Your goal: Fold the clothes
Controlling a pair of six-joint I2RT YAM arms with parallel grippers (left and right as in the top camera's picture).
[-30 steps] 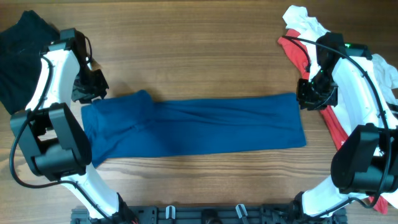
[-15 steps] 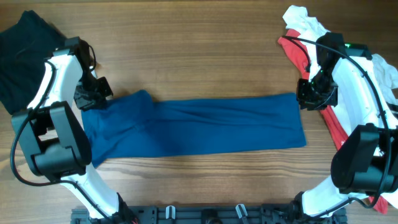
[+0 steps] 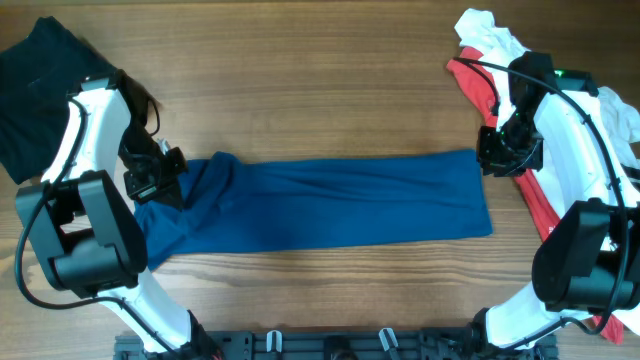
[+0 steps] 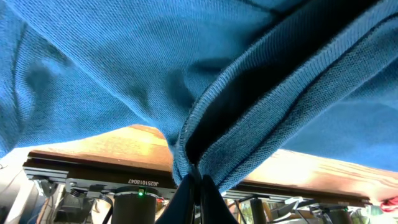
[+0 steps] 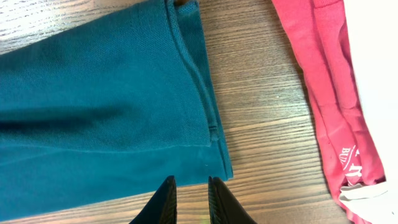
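The clothes here are chiefly a deep-blue polo shirt (image 3: pixel 320 205), folded into a long strip across the table. My left gripper (image 3: pixel 168 183) is shut on a doubled edge at its left end. In the left wrist view the fingertips (image 4: pixel 198 179) pinch that fold of blue shirt (image 4: pixel 124 68), which hangs raised over the table. My right gripper (image 3: pixel 497 155) hovers at the strip's far right corner. Its jaws (image 5: pixel 189 186) stand narrowly open over bare wood, just off the blue shirt's hem (image 5: pixel 211 124). A red T-shirt (image 5: pixel 323 93) lies to its right.
A red T-shirt (image 3: pixel 535 210) and a white garment (image 3: pixel 490 35) are heaped at the right edge under the right arm. A black garment (image 3: pixel 35 95) lies at the back left. The arm bases and a rail (image 3: pixel 330 345) run along the front edge.
My left gripper closed on the shirt's left edge and drew it forward and to the right, bunching the cloth there. The right arm has not moved.
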